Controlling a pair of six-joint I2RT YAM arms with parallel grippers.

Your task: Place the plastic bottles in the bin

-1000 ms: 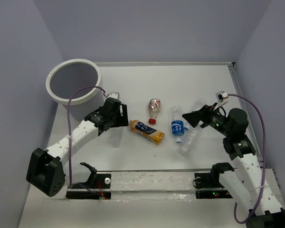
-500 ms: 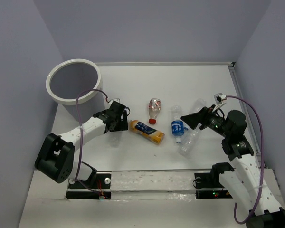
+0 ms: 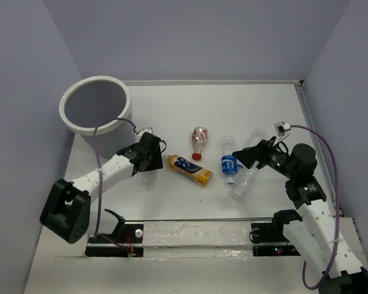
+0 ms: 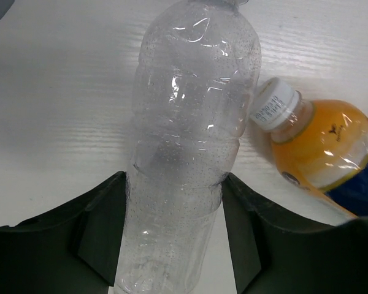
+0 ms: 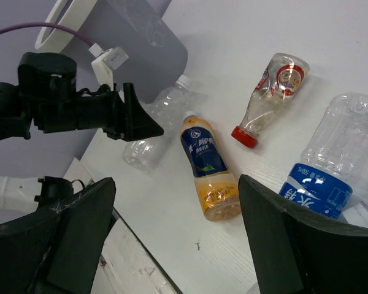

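Note:
A clear unlabelled bottle [image 4: 187,141] lies flat on the table, and my left gripper [image 4: 175,229] is shut on its lower body, with both fingers pressing its sides. From above, that bottle [image 3: 149,177] lies below the bin [image 3: 95,79]. Right beside it lies the yellow-orange bottle [image 3: 190,169]. Further right are the red-capped bottle [image 3: 199,141], the blue-labelled bottle [image 3: 229,160] and a second clear bottle [image 3: 245,182]. My right gripper [image 3: 245,154] hangs open above the blue-labelled bottle [image 5: 325,177], holding nothing.
The white cap of the yellow-orange bottle [image 4: 273,105] nearly touches the held bottle. A clear rail [image 3: 196,233] runs along the near edge between the arm bases. Purple walls close in the left and right sides.
My left gripper has closed from wide open onto the clear bottle and its arm has shifted slightly. The right gripper has drifted a little to the left, still open.

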